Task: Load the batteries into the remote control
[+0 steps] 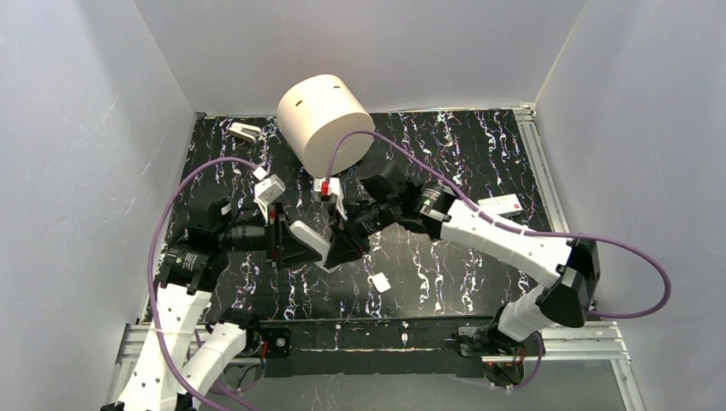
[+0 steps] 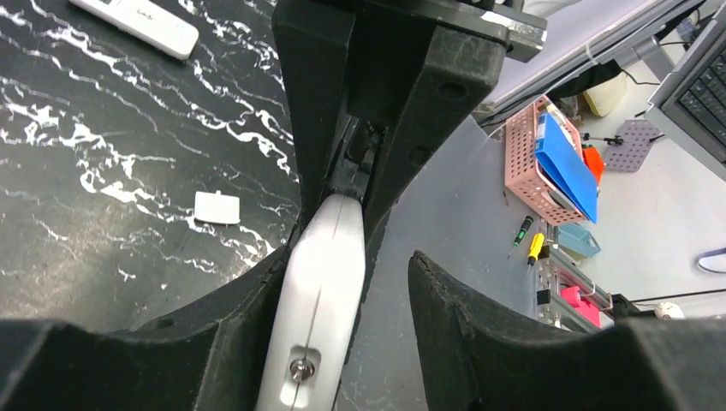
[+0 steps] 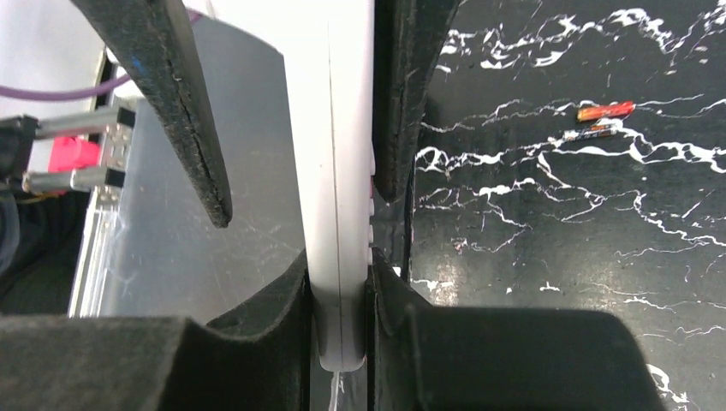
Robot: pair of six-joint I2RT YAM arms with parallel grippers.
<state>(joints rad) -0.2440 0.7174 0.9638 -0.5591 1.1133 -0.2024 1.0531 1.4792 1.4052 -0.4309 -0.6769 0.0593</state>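
At mid-table: remote clamped in your right jaws, your left jaws parted around it, both batteries unloaded on the table (white cover lying loose nearby).

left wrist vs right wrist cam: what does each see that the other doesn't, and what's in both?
Left wrist only: the small white rectangular cover piece lying on the table, a second white remote at the top edge, and a pink basket off the table.
Right wrist only: the orange-red battery and the darker battery, lying close together on the table.
Both: the white plastic remote control held edge-on between black fingers, and the black marbled tabletop.
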